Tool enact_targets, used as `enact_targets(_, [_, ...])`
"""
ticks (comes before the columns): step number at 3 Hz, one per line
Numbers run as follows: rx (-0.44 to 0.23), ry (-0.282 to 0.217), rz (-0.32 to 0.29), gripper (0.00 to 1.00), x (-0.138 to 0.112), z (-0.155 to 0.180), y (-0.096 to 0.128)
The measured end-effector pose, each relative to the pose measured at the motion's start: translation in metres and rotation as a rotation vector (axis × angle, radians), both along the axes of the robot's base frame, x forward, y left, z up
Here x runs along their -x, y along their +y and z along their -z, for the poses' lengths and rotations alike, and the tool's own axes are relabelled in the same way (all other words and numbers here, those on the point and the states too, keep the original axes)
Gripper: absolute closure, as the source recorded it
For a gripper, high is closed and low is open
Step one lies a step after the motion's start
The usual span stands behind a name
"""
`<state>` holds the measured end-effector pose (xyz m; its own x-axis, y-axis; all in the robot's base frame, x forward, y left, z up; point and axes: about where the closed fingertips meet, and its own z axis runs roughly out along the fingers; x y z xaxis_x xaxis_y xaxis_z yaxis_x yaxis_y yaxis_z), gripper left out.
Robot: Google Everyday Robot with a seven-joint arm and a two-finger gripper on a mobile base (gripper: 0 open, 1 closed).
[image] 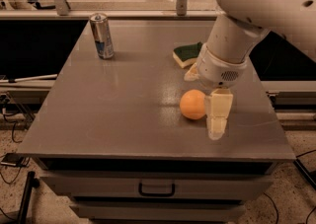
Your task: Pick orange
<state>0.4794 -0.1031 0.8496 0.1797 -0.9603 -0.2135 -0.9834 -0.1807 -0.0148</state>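
Pick not done yet: orange [192,104] sits unlifted on the table [123,114], right of centre toward the near edge, gripper [206,103] low and just beside it, spread and empty, so what's left is centre, clamp, lift.

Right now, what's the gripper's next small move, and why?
Probably nudge the gripper sideways to centre it on the orange: it hangs low, close beside the orange, apparently not yet around it.
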Motion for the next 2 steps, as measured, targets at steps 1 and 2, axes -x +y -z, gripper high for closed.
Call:
enact_targets(1, [-0.057,0.042,-0.001,0.16,0.003,0.002,0.009])
enact_targets(2, [-0.136,0.106,-0.002,0.39,0.012,-0.004,0.024])
